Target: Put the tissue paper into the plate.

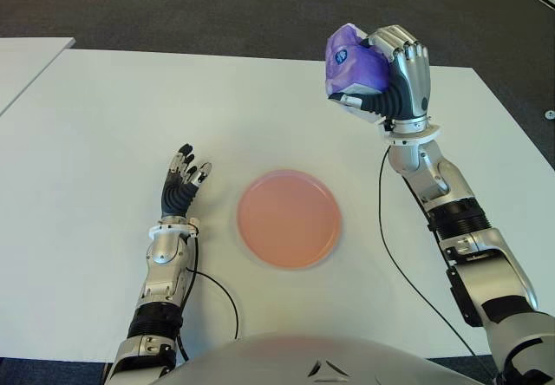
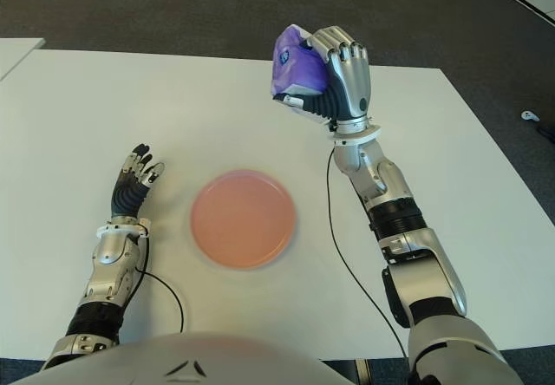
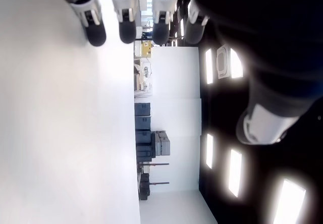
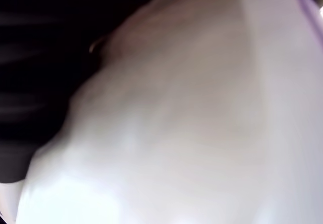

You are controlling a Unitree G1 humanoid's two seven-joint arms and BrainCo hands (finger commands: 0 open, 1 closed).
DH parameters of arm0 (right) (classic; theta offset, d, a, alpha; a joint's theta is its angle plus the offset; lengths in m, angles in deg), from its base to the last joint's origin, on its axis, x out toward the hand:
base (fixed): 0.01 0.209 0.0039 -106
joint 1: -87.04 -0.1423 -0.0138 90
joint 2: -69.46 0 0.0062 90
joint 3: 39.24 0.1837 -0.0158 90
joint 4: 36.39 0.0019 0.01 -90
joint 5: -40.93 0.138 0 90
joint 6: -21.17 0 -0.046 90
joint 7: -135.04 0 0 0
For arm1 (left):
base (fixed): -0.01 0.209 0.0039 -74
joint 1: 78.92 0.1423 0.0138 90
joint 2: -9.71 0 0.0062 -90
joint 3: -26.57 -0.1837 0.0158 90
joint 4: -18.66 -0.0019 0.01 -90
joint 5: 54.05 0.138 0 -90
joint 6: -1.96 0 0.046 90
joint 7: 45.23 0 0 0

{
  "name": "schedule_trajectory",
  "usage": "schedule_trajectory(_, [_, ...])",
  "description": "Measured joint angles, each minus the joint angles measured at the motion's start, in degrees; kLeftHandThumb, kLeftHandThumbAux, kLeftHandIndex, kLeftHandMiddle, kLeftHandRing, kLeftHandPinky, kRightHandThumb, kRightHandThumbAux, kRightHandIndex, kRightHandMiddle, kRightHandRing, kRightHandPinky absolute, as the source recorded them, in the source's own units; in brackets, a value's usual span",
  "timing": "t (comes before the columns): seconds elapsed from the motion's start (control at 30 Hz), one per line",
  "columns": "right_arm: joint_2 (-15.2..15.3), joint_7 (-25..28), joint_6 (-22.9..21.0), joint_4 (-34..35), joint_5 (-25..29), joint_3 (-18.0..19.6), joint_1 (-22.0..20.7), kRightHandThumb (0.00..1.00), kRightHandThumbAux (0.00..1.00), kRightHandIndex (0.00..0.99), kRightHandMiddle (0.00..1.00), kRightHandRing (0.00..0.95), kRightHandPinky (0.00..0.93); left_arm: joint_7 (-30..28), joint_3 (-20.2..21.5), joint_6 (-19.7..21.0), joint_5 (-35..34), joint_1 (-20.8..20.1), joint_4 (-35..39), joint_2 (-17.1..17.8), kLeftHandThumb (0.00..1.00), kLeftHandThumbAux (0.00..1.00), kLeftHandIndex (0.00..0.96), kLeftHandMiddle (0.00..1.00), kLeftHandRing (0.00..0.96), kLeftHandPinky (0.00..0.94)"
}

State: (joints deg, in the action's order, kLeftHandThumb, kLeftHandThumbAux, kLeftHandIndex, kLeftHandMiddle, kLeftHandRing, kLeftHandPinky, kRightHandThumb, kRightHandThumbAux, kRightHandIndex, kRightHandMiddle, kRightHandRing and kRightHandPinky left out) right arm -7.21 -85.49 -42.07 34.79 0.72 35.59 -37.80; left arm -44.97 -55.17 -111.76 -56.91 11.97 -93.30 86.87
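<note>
A broad white rectangular counter (image 1: 104, 125) filled most of both eye views, with dark grey carpet floor (image 1: 217, 8) beyond its far edge. Near the counter's front middle lay a round, shallow, salmon-pink plate (image 1: 289, 218), with nothing in it.

The right robot hand (image 1: 392, 71) was raised at the end of its silver-and-black forearm, beyond the plate and to its right. Its fingers (image 1: 408, 54) were curled tightly around a purple soft plastic pack of tissue paper (image 1: 351, 62), the thumb pressing in from below. The pack stood roughly upright in the grasp, its long axis running up and down with a slight tilt, and its printed face turned toward the robot's left. The fingers covered its right side. The right wrist view was taken up by a pale blurred surface with a thin purple edge, too close to make out.

The left robot hand (image 1: 182, 185) showed just left of the plate, its fingers spread and holding nothing; whether it touched the counter could not be told.
</note>
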Motion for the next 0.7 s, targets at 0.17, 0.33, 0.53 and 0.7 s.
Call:
schedule_trajectory(0.17, [-2.6,2.3,-0.9,5.6,-0.1,0.8,0.8,0.852,0.679,0.395,0.534,0.858,0.852,0.0,0.0,-0.5,0.0,0.0,-0.3,0.1,0.000,0.572,0.005,0.023,0.000,0.000])
schedule_trajectory(0.33, [-5.0,5.7,-1.0,11.2,0.2,1.0,2.5,0.852,0.679,0.395,0.536,0.862,0.854,0.0,0.0,-0.7,0.0,-0.2,-0.4,0.1,0.000,0.568,0.006,0.023,0.000,0.000])
schedule_trajectory(0.53, [-6.5,13.2,0.4,16.2,2.3,-0.7,8.0,0.853,0.679,0.396,0.541,0.863,0.851,0.0,-0.1,-0.7,0.0,-0.1,-0.4,0.1,0.000,0.571,0.009,0.019,0.000,0.000])
schedule_trajectory(0.7, [-5.0,23.6,2.8,19.5,6.0,-2.4,12.3,0.854,0.678,0.398,0.543,0.858,0.847,0.0,-0.2,-0.9,0.0,0.0,-0.4,0.2,0.000,0.578,0.009,0.022,0.000,0.000])
